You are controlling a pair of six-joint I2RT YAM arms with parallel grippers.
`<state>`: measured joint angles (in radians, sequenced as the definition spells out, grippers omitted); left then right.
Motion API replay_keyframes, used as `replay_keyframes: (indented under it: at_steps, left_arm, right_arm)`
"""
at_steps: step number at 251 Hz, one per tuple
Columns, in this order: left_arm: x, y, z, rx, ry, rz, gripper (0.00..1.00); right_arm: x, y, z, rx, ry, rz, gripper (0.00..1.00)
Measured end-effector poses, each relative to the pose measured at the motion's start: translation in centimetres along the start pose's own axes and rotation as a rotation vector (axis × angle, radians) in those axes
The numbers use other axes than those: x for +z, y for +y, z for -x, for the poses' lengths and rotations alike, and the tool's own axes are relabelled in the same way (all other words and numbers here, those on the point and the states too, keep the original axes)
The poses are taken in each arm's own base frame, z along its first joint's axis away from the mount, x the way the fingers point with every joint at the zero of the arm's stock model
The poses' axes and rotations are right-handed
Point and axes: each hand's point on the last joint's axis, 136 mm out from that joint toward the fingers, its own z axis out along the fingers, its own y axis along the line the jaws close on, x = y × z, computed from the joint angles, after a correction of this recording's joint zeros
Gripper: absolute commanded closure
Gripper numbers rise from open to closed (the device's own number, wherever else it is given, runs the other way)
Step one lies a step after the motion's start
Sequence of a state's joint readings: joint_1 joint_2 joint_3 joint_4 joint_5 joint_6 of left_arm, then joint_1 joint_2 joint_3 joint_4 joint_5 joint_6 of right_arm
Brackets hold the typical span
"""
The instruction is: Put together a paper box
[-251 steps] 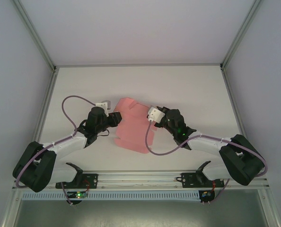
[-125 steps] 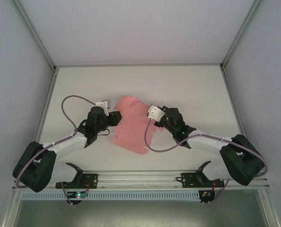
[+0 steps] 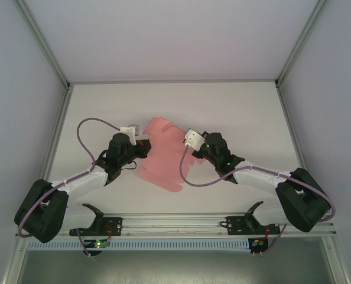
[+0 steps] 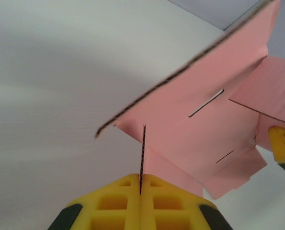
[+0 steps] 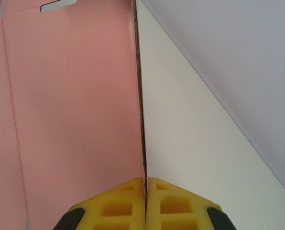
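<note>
- While the left gripper (image 4: 141, 184) is pinching the paper box (image 3: 163, 155) at nine o'clock, the right gripper (image 5: 145, 184) is clamping it at three, over the table (image 3: 246, 112).
- Both grippers are holding the thin card nearly still.

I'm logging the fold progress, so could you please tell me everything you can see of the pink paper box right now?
The paper box is an unfolded sheet of thin pink card: creased panels, tabs and narrow slots, with dark cut edges. It sits at the middle of the table, one panel raised. The left gripper is shut on its left side and the right gripper on its right, each pinching the card edge-on.
</note>
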<state>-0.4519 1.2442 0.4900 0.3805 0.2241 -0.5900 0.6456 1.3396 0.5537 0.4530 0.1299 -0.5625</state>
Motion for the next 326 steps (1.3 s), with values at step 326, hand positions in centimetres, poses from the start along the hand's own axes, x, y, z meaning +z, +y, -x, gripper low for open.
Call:
replay_keyframes:
  at_steps: [326]
  left_arm:
    - [3.5,-0.3,-7.9,0.594,0.243,0.252,1.00]
  right_arm:
    - [1.0,4.5,1.1,-0.450,0.066,-0.035,1.00]
